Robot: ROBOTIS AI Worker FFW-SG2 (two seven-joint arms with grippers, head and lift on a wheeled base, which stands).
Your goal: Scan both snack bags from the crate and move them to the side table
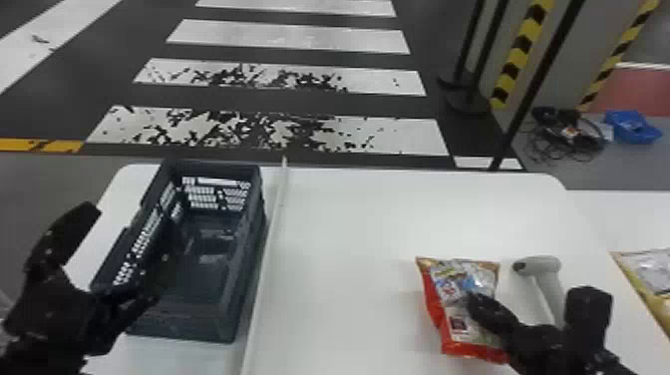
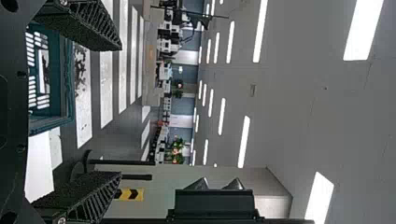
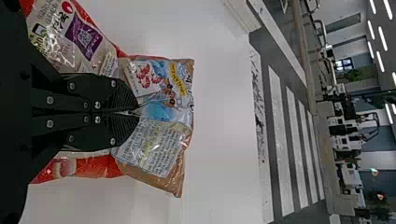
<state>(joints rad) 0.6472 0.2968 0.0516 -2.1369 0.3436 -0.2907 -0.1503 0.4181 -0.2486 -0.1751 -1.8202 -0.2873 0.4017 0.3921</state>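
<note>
A red-edged snack bag (image 1: 438, 319) is pinched by the right gripper (image 1: 473, 300), its fingers pressed nearly together, over the worktop (image 1: 349, 249). By the crate (image 1: 187, 324), the left gripper (image 1: 123, 253) is held with its fingers spread. The pale scanner (image 1: 541, 267) is placed just beyond the right gripper. Another snack bag (image 1: 648, 279), partly cut off, is seen at the head view's right edge. Farther off, white stripes (image 1: 309, 42) are painted across the dark floor (image 1: 433, 134)
</note>
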